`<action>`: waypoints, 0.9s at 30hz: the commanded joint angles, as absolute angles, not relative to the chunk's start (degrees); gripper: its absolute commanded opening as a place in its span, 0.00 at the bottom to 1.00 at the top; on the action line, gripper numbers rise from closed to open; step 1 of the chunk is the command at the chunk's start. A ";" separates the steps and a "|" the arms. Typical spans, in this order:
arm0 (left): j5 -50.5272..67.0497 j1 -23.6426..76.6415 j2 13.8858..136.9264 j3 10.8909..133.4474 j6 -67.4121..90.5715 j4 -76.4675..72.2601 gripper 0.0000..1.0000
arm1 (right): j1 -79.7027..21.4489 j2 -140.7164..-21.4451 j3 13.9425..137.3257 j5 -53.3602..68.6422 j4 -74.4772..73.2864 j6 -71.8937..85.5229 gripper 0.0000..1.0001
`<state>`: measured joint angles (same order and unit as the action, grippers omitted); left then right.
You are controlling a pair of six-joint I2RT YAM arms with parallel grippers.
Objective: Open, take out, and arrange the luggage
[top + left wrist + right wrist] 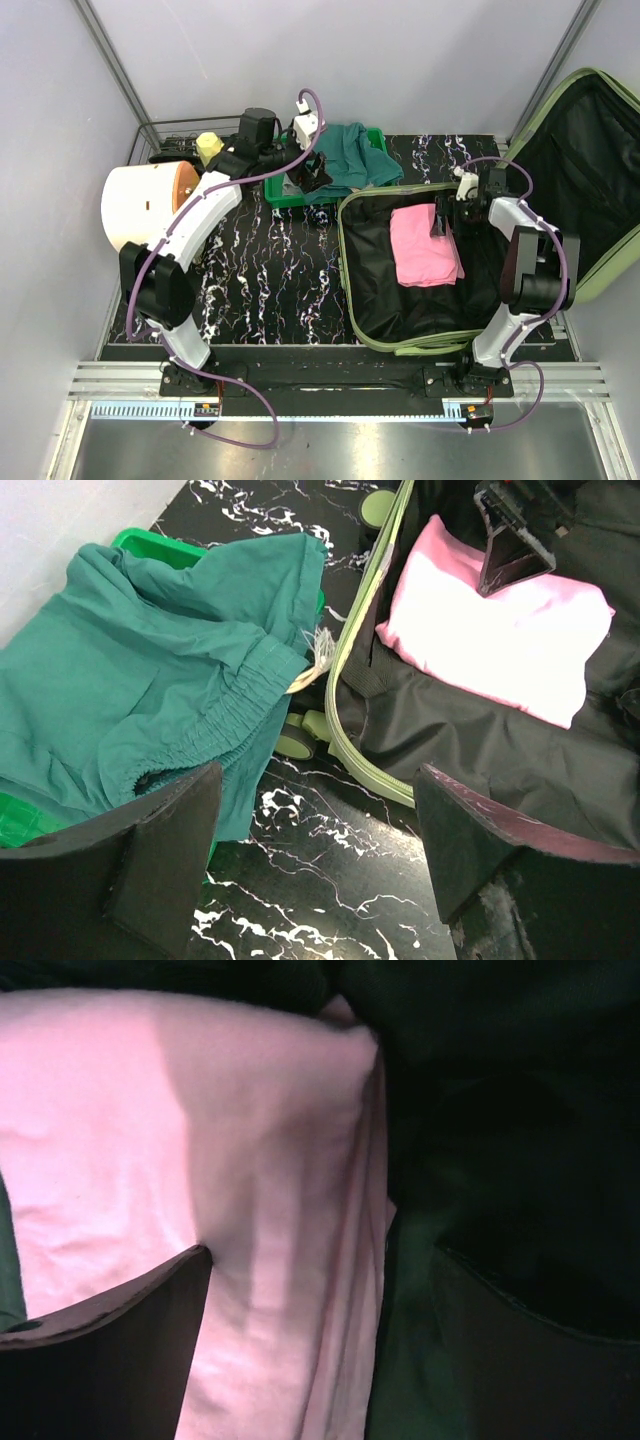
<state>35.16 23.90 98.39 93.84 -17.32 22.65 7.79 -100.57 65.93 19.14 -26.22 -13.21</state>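
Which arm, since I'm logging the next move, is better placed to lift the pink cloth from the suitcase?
Right. The right gripper hangs open over the pink cloth inside the suitcase; the left gripper sits outside, beside the green clothes.

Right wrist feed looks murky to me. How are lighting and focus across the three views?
Right wrist: close and soft, the pink cloth shaded toward its right side, the luggage lining almost black. Left wrist: sharp and evenly lit on the green garment. Top external: clear, with glare on the metal panel at the bottom.
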 commanded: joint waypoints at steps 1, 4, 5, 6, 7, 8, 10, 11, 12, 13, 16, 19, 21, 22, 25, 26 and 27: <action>36.56 23.91 95.71 97.47 -16.87 21.36 0.81 | 9.05 -103.53 69.52 23.54 -23.47 -12.92 0.95; 36.30 23.91 96.06 97.91 -16.70 21.80 0.81 | 9.75 -105.03 69.70 28.64 -24.08 -12.04 0.89; 36.21 23.99 96.15 98.17 -16.70 21.88 0.81 | 10.10 -105.12 69.70 30.22 -24.87 -12.04 0.85; 36.12 23.91 96.50 98.35 -16.96 22.23 0.81 | 10.28 -105.12 69.70 31.97 -25.22 -12.04 0.77; 36.21 23.99 96.85 98.70 -17.14 22.41 0.81 | 10.46 -105.03 69.35 35.12 -25.49 -12.13 0.72; 36.21 23.99 97.03 98.88 -17.23 22.67 0.81 | 10.55 -104.33 69.26 36.37 -25.84 -12.22 0.66; 36.56 23.99 97.47 99.14 -17.67 22.68 0.81 | 10.55 -103.63 68.82 39.27 -25.93 -13.00 0.49; 36.74 23.99 97.64 99.31 -17.84 22.68 0.82 | 10.55 -102.58 68.64 40.16 -26.10 -13.44 0.44; 37.09 23.99 97.99 99.32 -18.19 22.68 0.82 | 10.55 -102.13 68.56 41.38 -26.10 -13.80 0.36; 37.26 23.99 98.35 99.66 -18.37 22.76 0.82 | 10.55 -101.69 68.29 42.01 -26.19 -13.97 0.23; 38.84 23.99 99.66 100.89 -18.63 22.76 0.83 | 10.55 -99.41 68.03 43.15 -26.19 -14.94 0.00; 41.57 23.99 101.07 101.60 -19.95 22.76 0.85 | 10.55 -96.42 67.59 44.38 -26.28 -17.31 0.00; 43.75 24.17 102.30 102.39 -21.09 23.29 0.86 | 10.55 -93.79 66.80 45.87 -26.19 -19.58 0.00; 44.55 24.17 102.83 103.44 -21.53 23.55 0.86 | 10.46 -92.91 66.45 46.75 -26.19 -20.64 0.00; 45.17 25.05 104.50 104.94 -23.11 24.43 0.86 | 10.46 -89.22 64.69 49.74 -26.54 -24.77 0.00; 45.26 25.40 104.94 105.12 -24.68 24.61 0.86 | 10.28 -87.38 64.08 50.27 -26.54 -26.96 0.00; 45.52 26.10 105.12 104.86 -25.48 24.70 0.86 | 10.37 -86.49 63.03 50.97 -26.63 -28.20 0.00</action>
<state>41.39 24.38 104.12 102.06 -20.84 24.67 10.79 -92.79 65.04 44.23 -27.27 -20.91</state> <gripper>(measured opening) 0.854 0.033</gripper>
